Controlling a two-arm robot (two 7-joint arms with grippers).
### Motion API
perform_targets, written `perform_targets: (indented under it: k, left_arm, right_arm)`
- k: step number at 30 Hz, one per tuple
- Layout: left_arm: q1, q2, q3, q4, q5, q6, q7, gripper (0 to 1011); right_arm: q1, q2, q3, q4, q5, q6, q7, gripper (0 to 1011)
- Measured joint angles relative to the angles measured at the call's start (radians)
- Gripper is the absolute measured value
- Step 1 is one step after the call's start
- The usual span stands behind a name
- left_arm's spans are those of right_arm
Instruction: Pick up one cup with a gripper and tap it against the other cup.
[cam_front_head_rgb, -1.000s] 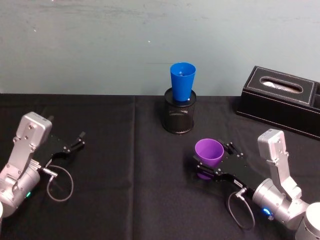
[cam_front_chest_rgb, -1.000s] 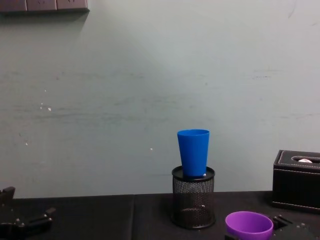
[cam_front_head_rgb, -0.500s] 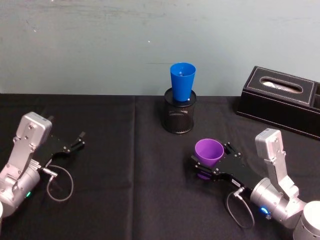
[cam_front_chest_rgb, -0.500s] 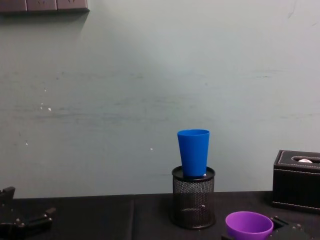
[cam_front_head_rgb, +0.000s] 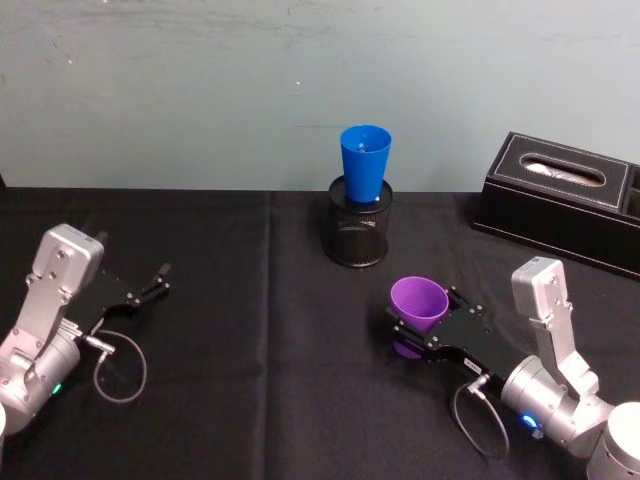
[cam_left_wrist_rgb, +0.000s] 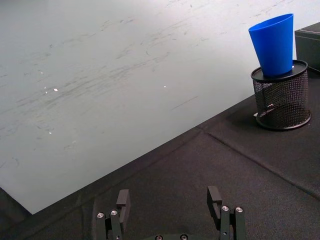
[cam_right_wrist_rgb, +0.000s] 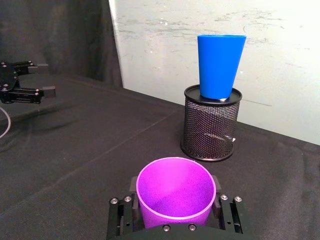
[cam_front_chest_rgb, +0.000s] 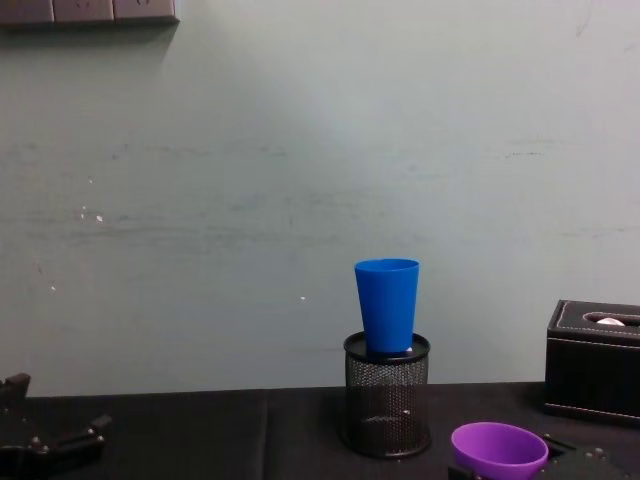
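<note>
Black cloth covers the tabletop (cam_front_head_rgb: 250, 400), with a pale wall behind. One blue cup (cam_front_head_rgb: 365, 160) stands upright on the upturned black mesh pen holder (cam_front_head_rgb: 358, 235). Nearer the robot and to the holder's right, the right gripper (cam_front_head_rgb: 422, 322) is closing on the purple cup (cam_front_head_rgb: 417, 303) upright between its jaws. Well to the holder's left, the left gripper (cam_front_head_rgb: 160, 280) rests with fingers spread.

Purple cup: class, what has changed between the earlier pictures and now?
Little visibly changed. The right claw has begun to close on the purple cup, the blue cup stays on the mesh holder, and the left claw stays parked, open, at the left.
</note>
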Motion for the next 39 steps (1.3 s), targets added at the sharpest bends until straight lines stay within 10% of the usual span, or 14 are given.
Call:
perform_targets:
  k: [39]
  left_arm:
    - [0.000, 0.000, 0.000, 0.000, 0.000, 0.000, 0.000, 1011]
  right_arm:
    - [-0.001, 0.001, 0.000, -0.001, 0.000, 0.001, -0.002, 734]
